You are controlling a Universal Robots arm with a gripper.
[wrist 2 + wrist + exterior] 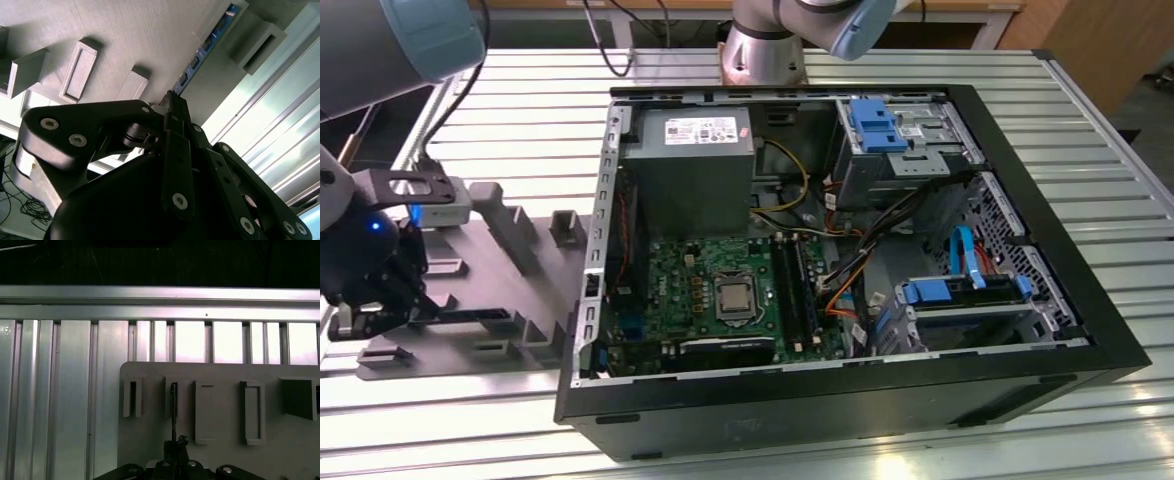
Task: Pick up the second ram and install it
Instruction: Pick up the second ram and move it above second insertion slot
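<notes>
Fingers (176,145) come together on the near end of the second ram (202,50), and from the second wrist view they look clamped on it, though the contact itself is half hidden by the gripper (171,102) body. You can see the stick running away from the tips across the grey holder tray (125,35), a blue strip and small chips showing along it.

In the first wrist view the ram (173,405) stands edge-on as a thin dark line, seated in one of the tray's (150,440) upright blocks. In the exterior view the gripper (394,310) sits low over the tray (494,270) at that view's left, with the ram (467,316) a dark bar beside it.

Your task is at the pick-up stage: the stick is grasped but not lifted out, and it lies well apart from the open computer case (854,410) on the table (520,100). Carrying it to the memory slots (790,285) on the motherboard (707,270) and pressing it home are not yet done.

As for writing, you have a white label (700,128) on the power supply (687,170); no words on it are readable.
</notes>
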